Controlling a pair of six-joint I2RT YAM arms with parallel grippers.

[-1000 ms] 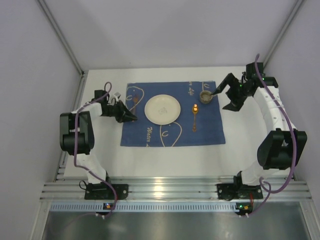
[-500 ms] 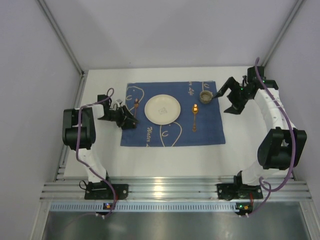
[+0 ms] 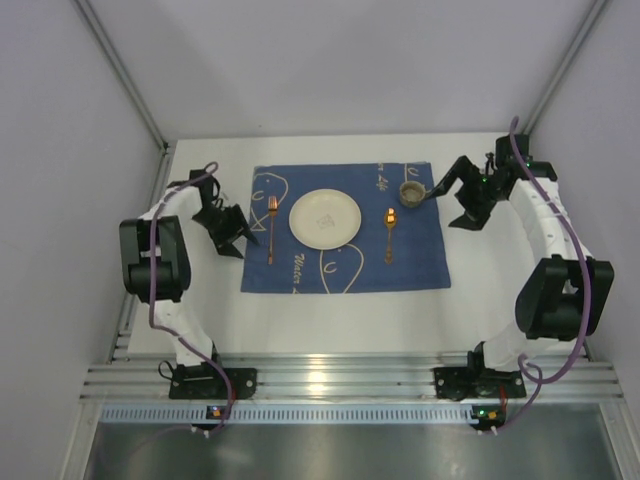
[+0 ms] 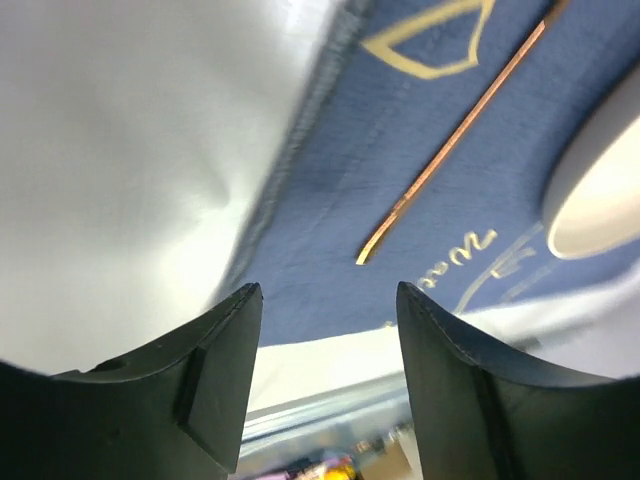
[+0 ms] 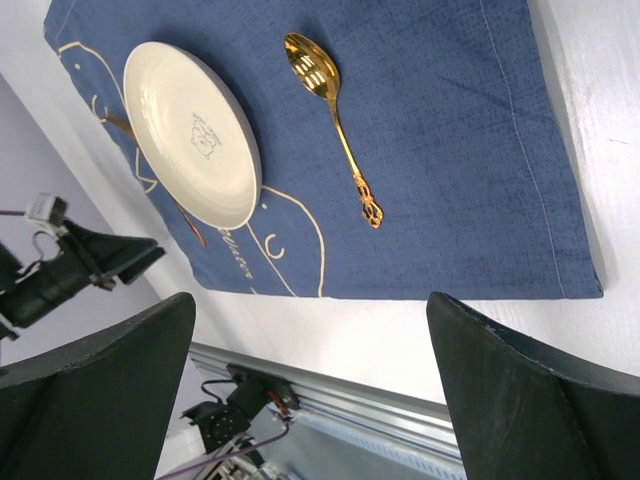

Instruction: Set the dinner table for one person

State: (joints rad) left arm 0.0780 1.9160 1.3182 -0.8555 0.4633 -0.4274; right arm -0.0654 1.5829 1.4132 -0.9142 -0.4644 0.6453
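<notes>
On the white dinner table [image 3: 340, 320] lies a blue mat [image 3: 420, 260]. At its centre sits a cream plate [image 3: 325, 217] [image 5: 195, 130]. Left of the plate a copper fork [image 3: 271, 228] [image 4: 450, 150] rests flat on the mat, and a gold spoon [image 3: 390, 232] [image 5: 330, 120] rests on the right. A small brown cup [image 3: 411, 192] stands at the mat's far right. My left gripper [image 3: 243, 238] [image 4: 325, 310] hovers open just off the mat's left edge, holding nothing. Beside the cup, my right gripper [image 3: 450, 200] [image 5: 310, 310] is wide open and empty.
Silver aluminium rails [image 3: 340, 380] run along the near edge where both arm bases are bolted. Grey walls close the left, right and back sides. The bare mat edge [image 4: 300, 170] shows in the left wrist view.
My left gripper opened, let go of the fork and drew back to the left. The fork now lies on the mat left of the plate. The right arm barely moved.
</notes>
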